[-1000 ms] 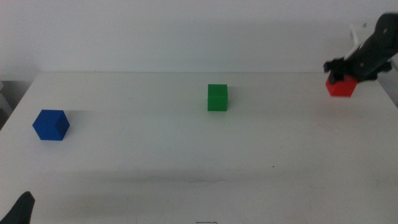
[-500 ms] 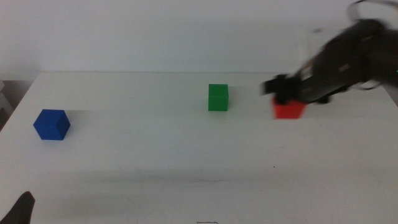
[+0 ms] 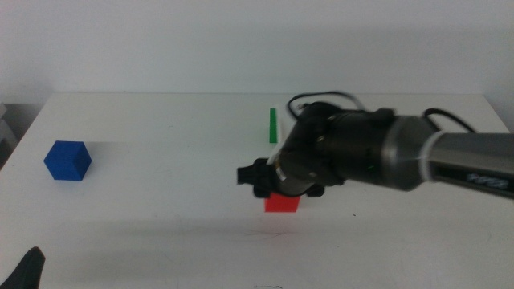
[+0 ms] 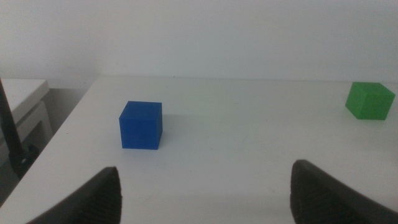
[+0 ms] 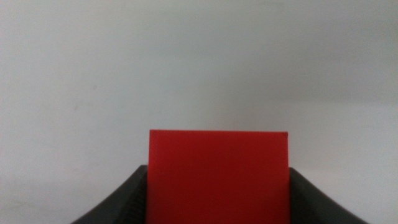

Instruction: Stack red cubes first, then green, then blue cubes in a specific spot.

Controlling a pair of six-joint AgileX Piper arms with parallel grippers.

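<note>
White table (image 3: 161, 233), plain matte top. Right arm (image 3: 401, 156) reaching in from the right edge, across past table centre. Right gripper (image 3: 277, 189) near the middle of the table, a bit toward the front edge, clamped on the red cube (image 3: 283, 203); in the right wrist view both jaws press flush against the cube's (image 5: 219, 177) two side faces. Red cube square to the jaws, top face level, no long axis (equal sides), front face toward the front edge. Its underside is clear of the table.

Green cube (image 3: 273, 126) behind the right arm, toward the back edge, mostly hidden, only a thin strip showing in the middle view; seen whole in the left wrist view (image 4: 370, 100), sitting flat.

Blue cube (image 3: 67, 160) near the left edge, well apart from the others, flat on the table, one vertical edge turned toward the front.

Left gripper (image 4: 205, 193) parked raised at the front left corner, jaws spread wide, holding nothing.
</note>
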